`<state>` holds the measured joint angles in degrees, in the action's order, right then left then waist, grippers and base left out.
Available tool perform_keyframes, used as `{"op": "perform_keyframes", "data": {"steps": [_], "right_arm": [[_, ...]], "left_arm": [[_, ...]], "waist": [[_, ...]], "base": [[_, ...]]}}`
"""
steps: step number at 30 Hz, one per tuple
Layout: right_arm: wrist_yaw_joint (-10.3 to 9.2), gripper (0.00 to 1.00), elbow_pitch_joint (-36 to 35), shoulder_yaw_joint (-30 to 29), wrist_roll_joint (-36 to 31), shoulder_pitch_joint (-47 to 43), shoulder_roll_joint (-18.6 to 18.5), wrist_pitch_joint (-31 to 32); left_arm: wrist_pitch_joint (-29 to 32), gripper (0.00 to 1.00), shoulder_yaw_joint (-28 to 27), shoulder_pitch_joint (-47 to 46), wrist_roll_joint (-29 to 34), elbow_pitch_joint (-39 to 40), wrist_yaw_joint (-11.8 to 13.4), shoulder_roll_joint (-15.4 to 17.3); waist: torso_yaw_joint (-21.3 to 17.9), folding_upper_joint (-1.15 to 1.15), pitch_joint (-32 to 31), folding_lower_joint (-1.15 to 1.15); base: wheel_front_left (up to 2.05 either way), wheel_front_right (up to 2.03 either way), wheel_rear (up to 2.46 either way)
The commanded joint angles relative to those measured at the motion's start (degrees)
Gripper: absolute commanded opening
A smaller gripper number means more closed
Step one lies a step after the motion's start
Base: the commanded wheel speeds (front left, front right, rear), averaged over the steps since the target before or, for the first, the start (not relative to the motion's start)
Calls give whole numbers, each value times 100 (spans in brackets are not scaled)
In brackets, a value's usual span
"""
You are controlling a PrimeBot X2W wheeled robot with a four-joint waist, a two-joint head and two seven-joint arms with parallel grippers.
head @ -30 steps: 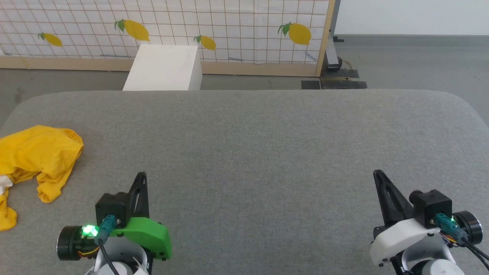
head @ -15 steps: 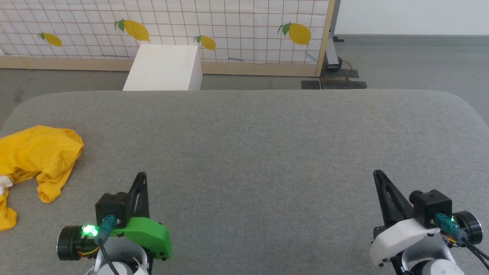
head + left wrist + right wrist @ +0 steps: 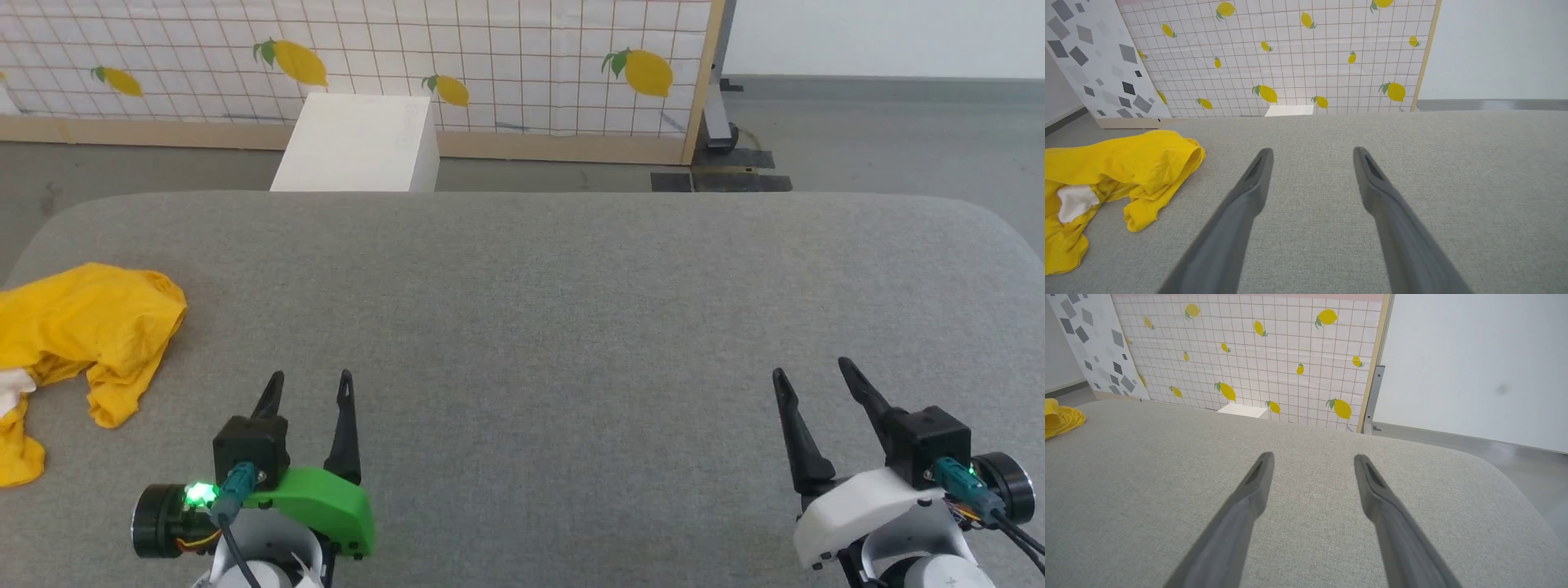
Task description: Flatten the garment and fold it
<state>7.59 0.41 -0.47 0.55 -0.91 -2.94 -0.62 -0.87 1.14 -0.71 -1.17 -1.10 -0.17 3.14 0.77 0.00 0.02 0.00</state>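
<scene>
The garment point(image 3: 86, 322) lies crumpled on the grey padded surface point(image 3: 571, 278), off to the left of the left gripper point(image 3: 312, 376) and apart from it, not touching its fingers. The head view cuts the heap at the frame's left edge. The left wrist view shows more of it: a white patch point(image 3: 1075, 199) among the yellow folds and a rounded fold pointing toward the gripper's side. The heap is bunched, so its true long axis cannot be told, but the visible mass stretches roughly crosswise to the left fingers, with a flap trailing back toward the robot.

The left gripper is spread wide and holds nothing, its fingers pointing away from the robot over bare cloth. Beyond its tips stand a white box point(image 3: 359, 143) and a lemon-printed grid panel point(image 3: 506, 49).

The right gripper point(image 3: 810, 367), far to the right of the garment, is likewise spread wide and empty. The right wrist view catches a yellow edge of the garment at its far left.
</scene>
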Motion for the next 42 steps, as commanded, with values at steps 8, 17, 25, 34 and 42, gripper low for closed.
{"op": "perform_keyframes", "data": {"steps": [8,17,25,34,42], "right_arm": [[-2,100,57,-32,72,35,1,-145],[-2,100,102,-8,128,61,1,-233],[-3,100,149,7,170,87,2,-310],[-4,100,202,34,211,112,2,-389],[-4,100,239,67,239,134,3,-460]], "left_arm": [[-166,100,88,-88,-116,-125,142,35],[-271,100,106,-75,-209,-171,242,77],[-369,100,123,-57,-301,-206,337,110],[-473,100,149,-15,-399,-229,458,141],[-567,100,169,16,-503,-255,556,171]], "waist": [[365,0,-11,0],[727,0,-17,0],[1059,0,-15,0],[1376,0,-37,0],[1608,0,-45,0]], "base": [[0,0,0],[0,0,0],[0,0,0],[0,0,0],[0,0,0]]}}
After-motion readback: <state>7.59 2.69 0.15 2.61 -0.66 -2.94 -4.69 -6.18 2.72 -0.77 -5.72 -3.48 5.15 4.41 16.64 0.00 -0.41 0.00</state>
